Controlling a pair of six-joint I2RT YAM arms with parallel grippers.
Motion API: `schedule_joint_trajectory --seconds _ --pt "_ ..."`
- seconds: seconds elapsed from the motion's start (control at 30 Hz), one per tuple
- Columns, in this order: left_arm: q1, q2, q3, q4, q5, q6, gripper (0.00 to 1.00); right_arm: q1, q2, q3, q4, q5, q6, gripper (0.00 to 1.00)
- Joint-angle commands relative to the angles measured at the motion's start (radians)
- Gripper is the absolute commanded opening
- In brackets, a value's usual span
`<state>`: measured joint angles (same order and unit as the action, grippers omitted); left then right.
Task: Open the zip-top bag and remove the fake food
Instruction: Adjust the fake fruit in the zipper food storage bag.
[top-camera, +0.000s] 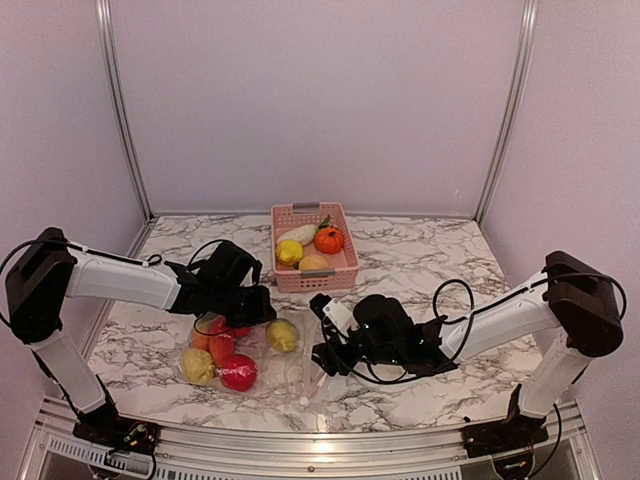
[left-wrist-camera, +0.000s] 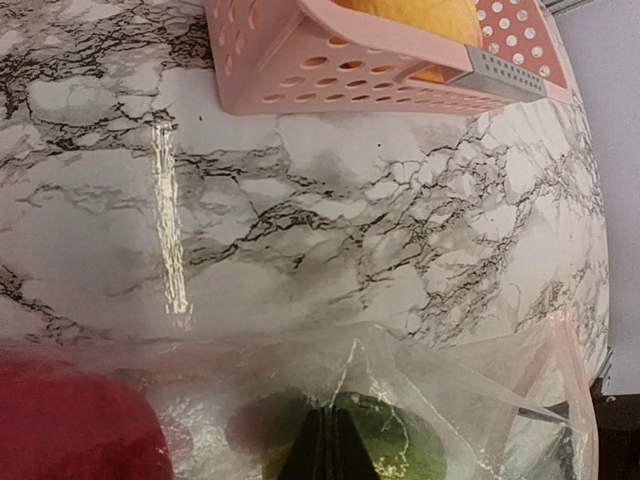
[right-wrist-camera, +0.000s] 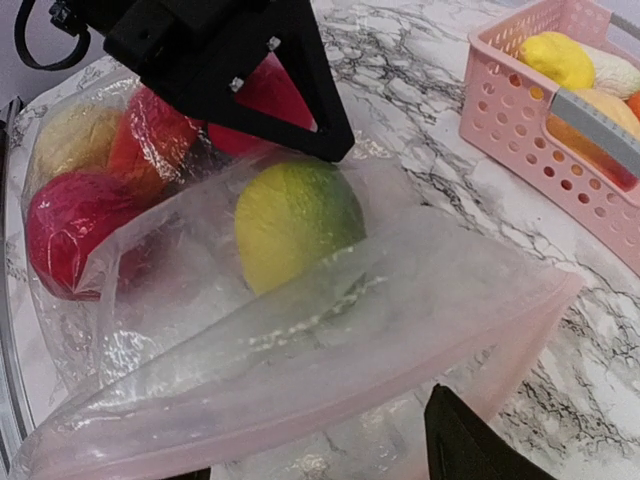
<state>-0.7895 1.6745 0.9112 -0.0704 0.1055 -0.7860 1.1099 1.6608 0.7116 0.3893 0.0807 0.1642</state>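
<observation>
At six o'clock, right gripper (top-camera: 322, 348): fingers standing apart, straddling the zip-top bag (top-camera: 292, 372) mouth.
Seven o'clock, fake food (top-camera: 238, 372): sitting inside bag.
Nine o'clock, left gripper (top-camera: 263, 314): pinching bag's upper film.
Risk: film probably slipping free, mouth collapsing.

Clear bag (right-wrist-camera: 330, 330) edged pink, yellow-green fruit (right-wrist-camera: 295, 215) at black left gripper (right-wrist-camera: 330, 148) tip, red fruit (right-wrist-camera: 75, 215) beside it, pink basket (right-wrist-camera: 500, 110), white marble table (left-wrist-camera: 350, 200) veined grey-black.
</observation>
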Motion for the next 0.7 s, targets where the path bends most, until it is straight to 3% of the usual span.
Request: schedule_joint_trajectory --seconds 0.0,0.4,0.67 --pt "-0.015 -0.009 -0.015 0.013 0.018 -0.008 0.04 0.013 0.019 0.038 0.019 -0.006 -0.019 0.70" --pt "-0.059 -0.009 -0.044 0.045 0.006 -0.043 0.04 0.013 0.075 0.061 0.031 -0.013 -0.038 0.69" --pt "-0.057 -0.119 -0.011 -0.076 -0.085 -0.006 0.05 0.016 0.102 0.091 0.022 -0.025 -0.052 0.69"
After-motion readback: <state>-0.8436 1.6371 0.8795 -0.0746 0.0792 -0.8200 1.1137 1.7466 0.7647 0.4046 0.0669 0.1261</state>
